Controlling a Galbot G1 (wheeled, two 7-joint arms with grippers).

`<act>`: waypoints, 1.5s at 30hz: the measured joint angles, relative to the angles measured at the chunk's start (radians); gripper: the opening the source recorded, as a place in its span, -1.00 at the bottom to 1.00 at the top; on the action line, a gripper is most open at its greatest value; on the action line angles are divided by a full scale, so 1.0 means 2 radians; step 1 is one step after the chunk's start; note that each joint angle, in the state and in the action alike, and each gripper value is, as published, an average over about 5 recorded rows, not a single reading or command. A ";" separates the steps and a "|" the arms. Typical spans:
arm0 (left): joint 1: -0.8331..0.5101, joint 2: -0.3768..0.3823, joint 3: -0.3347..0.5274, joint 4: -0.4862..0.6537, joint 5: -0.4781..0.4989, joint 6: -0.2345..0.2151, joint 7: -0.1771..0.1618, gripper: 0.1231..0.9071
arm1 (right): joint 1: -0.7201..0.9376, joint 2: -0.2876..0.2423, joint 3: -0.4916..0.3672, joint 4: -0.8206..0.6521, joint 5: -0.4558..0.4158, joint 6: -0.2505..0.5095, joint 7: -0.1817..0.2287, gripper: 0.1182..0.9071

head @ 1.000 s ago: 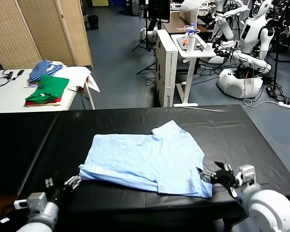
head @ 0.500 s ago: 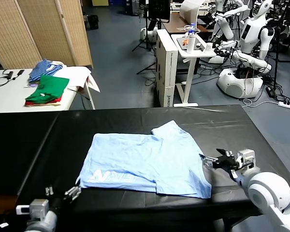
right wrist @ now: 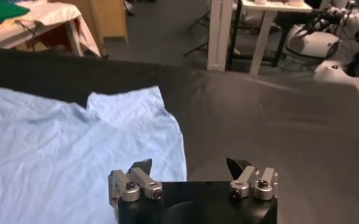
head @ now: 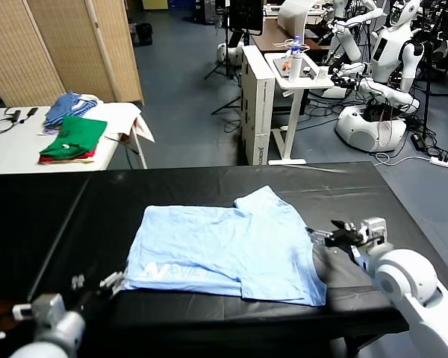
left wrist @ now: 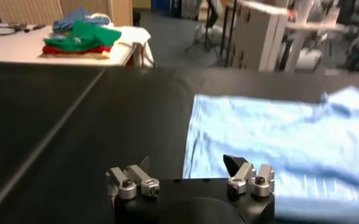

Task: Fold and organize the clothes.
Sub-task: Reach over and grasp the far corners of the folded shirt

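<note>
**Standing released: both grippers wide apart beside a spread blue T-shirt**

Gaping at full spread, the jaws of the right gripper (head: 322,238) are seen empty, with nothing clasped between them; they are held low over the black table (head: 373,194) just beside the right-hand edge of the T-shirt (head: 224,250), whether touching it or not cannot be told. In the right wrist view the same gripper (right wrist: 190,165) is shown with its two dark tips well apart, the cloth's edge lying beneath the one and bare table beneath the other. The right arm is stretched in from the near right corner, its white rounded wrist resting low above the table.

The jaws of the left gripper (head: 112,282) are likewise released and hold nothing. They are placed at the near left corner of the garment, close to its hem. In the left wrist view this gripper (left wrist: 190,165) is seen with one tip over bare table and the other near the shirt's edge. The left arm is brought in from the near left, low at the table's front.

The T-shirt (left wrist: 277,137) is pale sky-blue, thin and wrinkled, laid flat across the middle of the table, with a sleeve turned up at the far side. A white printed mark (head: 178,273) is shown near its front left hem.
</note>
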 joint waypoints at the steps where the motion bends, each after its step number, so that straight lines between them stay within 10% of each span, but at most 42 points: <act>1: -0.020 0.007 0.006 0.012 -0.013 0.004 -0.003 1.00 | 0.010 0.002 -0.008 -0.006 0.000 0.000 0.002 1.00; 19: -0.329 0.054 0.185 0.240 -0.067 0.050 0.005 1.00 | 0.149 0.057 -0.120 -0.132 -0.010 0.000 0.008 1.00; 45: -0.422 0.019 0.269 0.337 -0.072 0.065 0.018 1.00 | 0.196 0.102 -0.168 -0.213 -0.023 0.000 0.007 0.79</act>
